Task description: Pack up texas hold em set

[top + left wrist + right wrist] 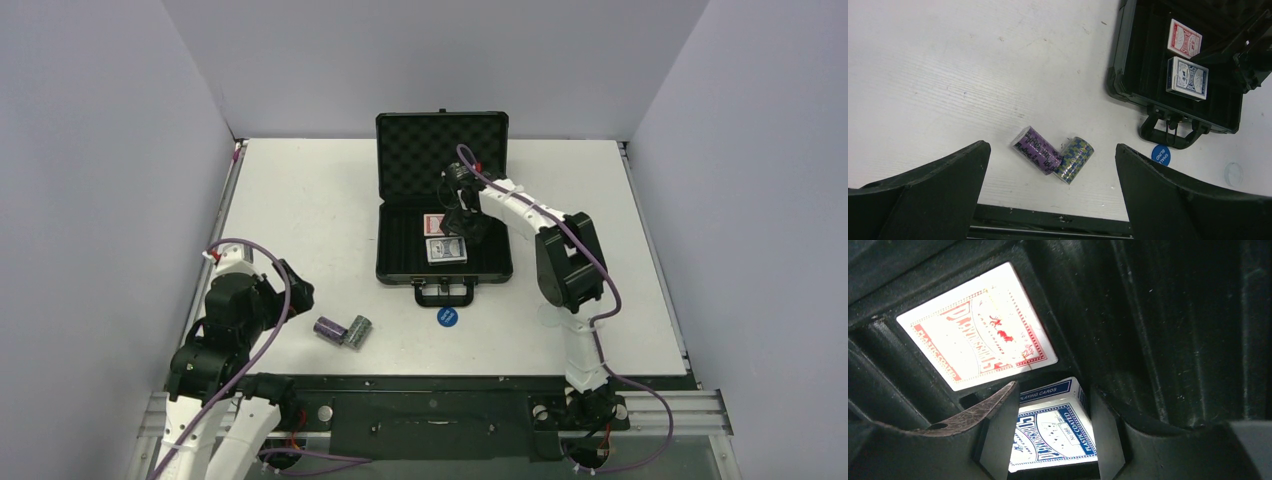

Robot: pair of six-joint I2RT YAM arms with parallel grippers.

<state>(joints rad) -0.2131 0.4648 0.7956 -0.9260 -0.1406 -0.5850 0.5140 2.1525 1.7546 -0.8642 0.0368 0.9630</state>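
At the far middle of the white counter (300,210) the small black case (440,150) stands open, its foam-lined lid upright and its handle (445,293) toward the arms. Two card decks lie flat in the base, the red deck (434,222) farther back and the blue deck (446,250) just in front of it. The right arm rises from its base, bends at the elbow over the counter to the right of the case and reaches left and forward, with its wrist turned down into the base. The right gripper (1054,388) hangs low over the blue deck with one finger on each side of that deck's end. Its fingers stand partly apart, and whether they press on the deck I cannot tell. The left arm is folded back over the near left corner, elbow high, its wrist tipped toward the counter. The left gripper (1052,146) is spread wide and holds nothing. Ahead of it, near the front edge, two chip stacks lie on their sides and touch end to side, the purple stack (330,328) on the left and the green stack (358,331) on the right. A blue disc (447,317) lies flat just in front of the handle, and a clear disc (1233,174) lies a little to its right.
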